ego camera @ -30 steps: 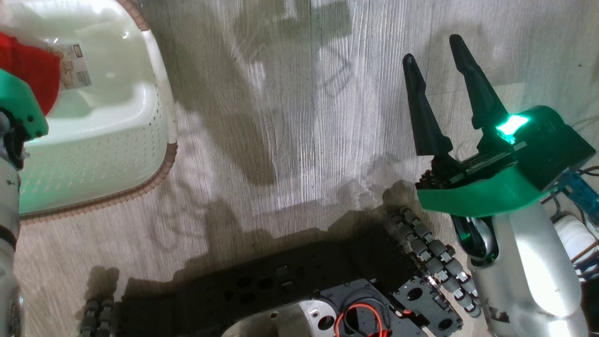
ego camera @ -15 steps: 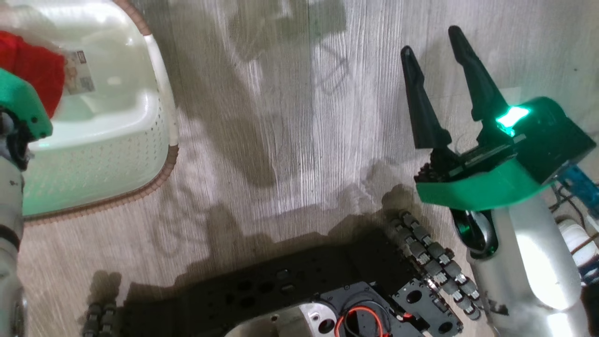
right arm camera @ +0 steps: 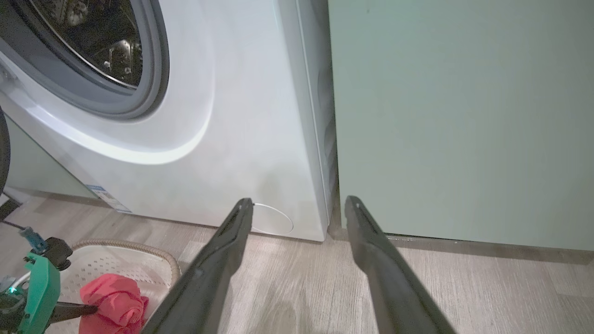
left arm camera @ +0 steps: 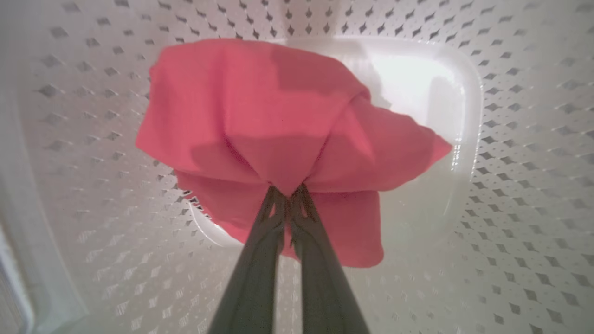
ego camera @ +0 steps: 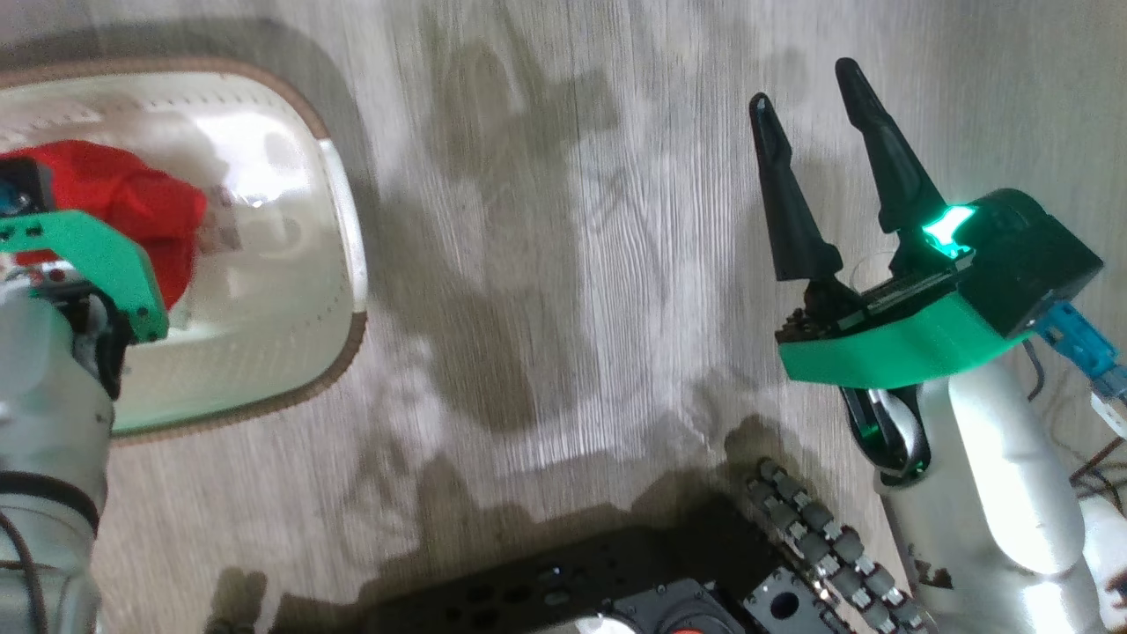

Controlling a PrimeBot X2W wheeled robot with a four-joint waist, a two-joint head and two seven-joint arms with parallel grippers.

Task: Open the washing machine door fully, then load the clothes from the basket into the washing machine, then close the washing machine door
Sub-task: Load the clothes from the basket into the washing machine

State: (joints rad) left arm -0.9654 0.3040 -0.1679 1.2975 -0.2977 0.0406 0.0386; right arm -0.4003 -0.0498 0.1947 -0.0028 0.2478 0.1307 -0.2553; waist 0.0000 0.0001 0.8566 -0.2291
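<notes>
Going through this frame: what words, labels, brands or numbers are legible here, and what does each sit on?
No text can be read in these pictures.
Too blurred to read: the print on the paper sticker on the bottom of the basket.
Too small to read: the blue sticker low on the front of the washing machine.
</notes>
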